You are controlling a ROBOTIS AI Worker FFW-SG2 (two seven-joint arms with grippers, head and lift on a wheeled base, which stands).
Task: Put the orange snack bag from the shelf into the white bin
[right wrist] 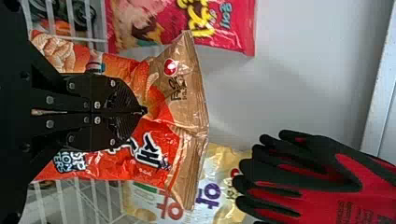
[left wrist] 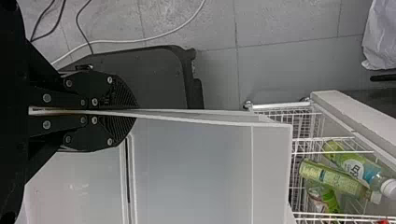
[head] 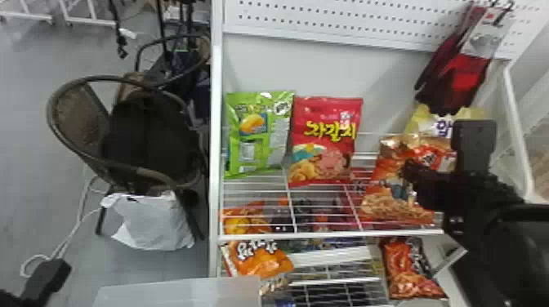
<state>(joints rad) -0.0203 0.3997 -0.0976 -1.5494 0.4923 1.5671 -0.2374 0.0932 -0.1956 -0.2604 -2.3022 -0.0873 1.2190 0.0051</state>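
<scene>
Orange snack bag [right wrist: 159, 170]: I see glossy, crinkled film
White bin [left wrist: 196, 168]: smooth plastic
Work gloves [right wrist: 308, 175]: matt, cloth-like

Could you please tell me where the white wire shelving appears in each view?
Head view: shelving right of centre, beneath the green snack bag.
Left wrist view: beyond the white bin, holding bottles.
Right wrist view: behind the orange snack bag.
Landmark shared by head and right wrist views: red-and-black gloves.

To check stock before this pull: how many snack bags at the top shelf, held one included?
4: green bag at left, red bag beside it, orange bag in the right gripper, yellow bag behind that. Others may be hidden.
</scene>
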